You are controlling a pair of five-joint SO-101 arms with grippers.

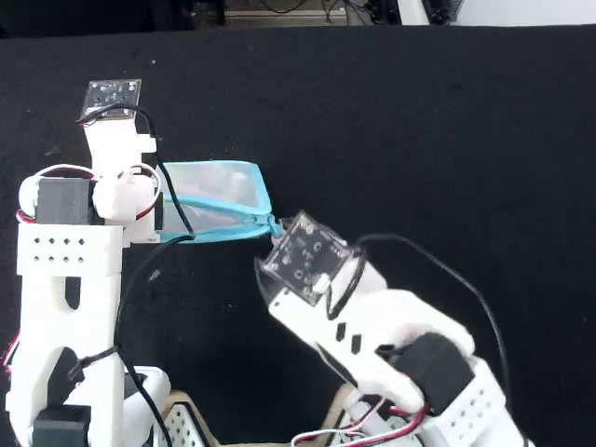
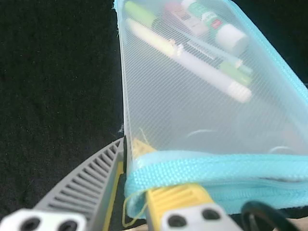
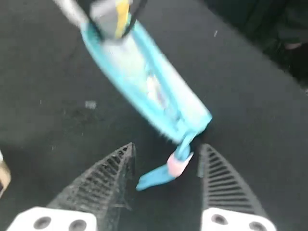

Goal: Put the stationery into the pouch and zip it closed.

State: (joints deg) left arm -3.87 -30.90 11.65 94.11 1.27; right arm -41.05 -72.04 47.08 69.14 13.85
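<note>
Clamps the left claw (image 2: 132, 161) on the mesh pouch (image 1: 212, 191), pens (image 2: 192, 62) inside, at its zipper edge, on the black table (image 1: 419, 140). Spreads the right claw (image 3: 166, 147) wide around the zipper pull (image 3: 168, 171) at the opposite end.

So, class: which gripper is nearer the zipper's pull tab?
Right. The right gripper, open, straddles the pull tab; the left gripper clamps the pouch at its opposite end.
</note>
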